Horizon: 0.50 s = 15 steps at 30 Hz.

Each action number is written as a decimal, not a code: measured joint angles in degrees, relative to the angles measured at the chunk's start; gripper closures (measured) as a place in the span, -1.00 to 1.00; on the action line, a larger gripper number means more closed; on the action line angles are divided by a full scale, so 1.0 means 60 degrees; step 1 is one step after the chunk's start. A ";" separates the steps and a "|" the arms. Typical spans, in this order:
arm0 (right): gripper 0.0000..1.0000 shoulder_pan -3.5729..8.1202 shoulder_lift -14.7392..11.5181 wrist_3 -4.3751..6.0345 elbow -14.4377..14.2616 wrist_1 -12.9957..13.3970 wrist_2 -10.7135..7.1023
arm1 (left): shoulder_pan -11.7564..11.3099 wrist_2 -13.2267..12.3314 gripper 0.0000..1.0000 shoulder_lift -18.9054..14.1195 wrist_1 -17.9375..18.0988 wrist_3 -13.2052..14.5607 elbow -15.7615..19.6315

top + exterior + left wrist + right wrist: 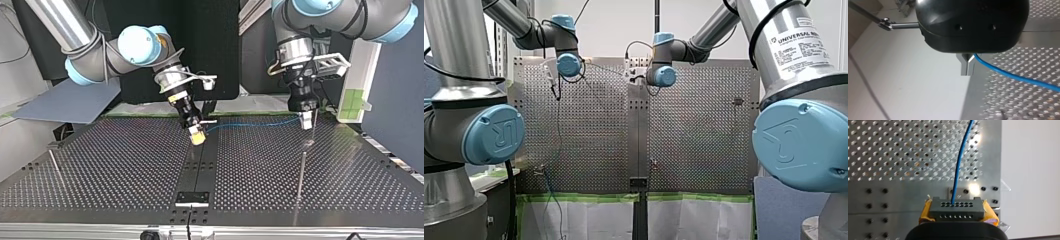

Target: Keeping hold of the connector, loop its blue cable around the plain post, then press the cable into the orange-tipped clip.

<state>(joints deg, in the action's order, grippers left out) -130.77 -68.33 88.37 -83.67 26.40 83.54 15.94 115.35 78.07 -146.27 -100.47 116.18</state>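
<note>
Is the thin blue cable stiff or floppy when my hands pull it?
Probably floppy but springy: the thin blue cable runs in a soft curve between my right hand and my left hand. Likely light: it arcs unsupported from the grey perforated connector.

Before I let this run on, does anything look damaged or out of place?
Only the right pincer: its yellow pads look frayed and peeling beside the grey connector they clamp. The blue cable leaves it cleanly.
</note>
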 joint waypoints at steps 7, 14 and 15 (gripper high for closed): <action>1.00 -0.0020 0.0041 0.0054 0.0533 -0.0249 -0.0183 | -0.0199 -0.0021 1.00 -0.0124 -0.0188 0.0019 -0.0320; 1.00 -0.0023 0.0137 0.0081 0.1018 -0.0453 -0.0248 | -0.0383 -0.0235 1.00 0.0419 -0.0246 -0.0010 -0.0851; 1.00 -0.0023 0.0147 0.0082 0.1066 -0.0468 -0.0254 | -0.0418 -0.0256 1.00 0.0530 -0.0278 -0.0019 -0.0960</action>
<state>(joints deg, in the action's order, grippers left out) -130.91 -67.45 88.86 -77.27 23.60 82.02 13.43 113.81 81.25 -147.94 -100.59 110.42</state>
